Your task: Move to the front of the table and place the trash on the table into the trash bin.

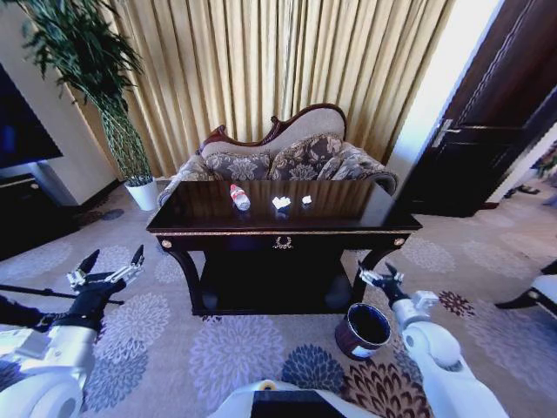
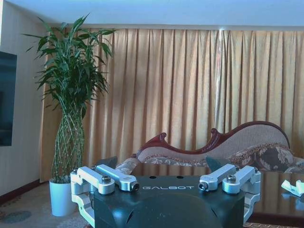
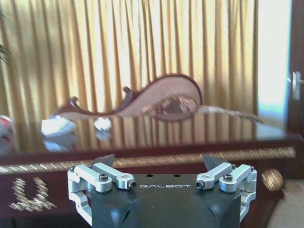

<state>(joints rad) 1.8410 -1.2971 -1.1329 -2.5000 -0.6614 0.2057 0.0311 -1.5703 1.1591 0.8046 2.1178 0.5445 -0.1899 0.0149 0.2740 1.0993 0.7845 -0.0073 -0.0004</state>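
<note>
Fingers (image 1: pixel 137 255) of the left gripper (image 1: pixel 110 260) and right gripper (image 1: pixel 380 277) are spread, empty, short of the counter's (image 1: pixel 348 213) front edge. Bottle (image 1: pixel 239 198), crumpled paper (image 1: pixel 281 202) and wrapper bit (image 1: pixel 306 199) lie mid-counter. Trash bin (image 1: pixel 364 330) stands on the carpet by the counter's front right corner.

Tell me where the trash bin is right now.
In the head view the trash bin stands on the carpet by the table's front right leg, just below the right gripper.
</note>
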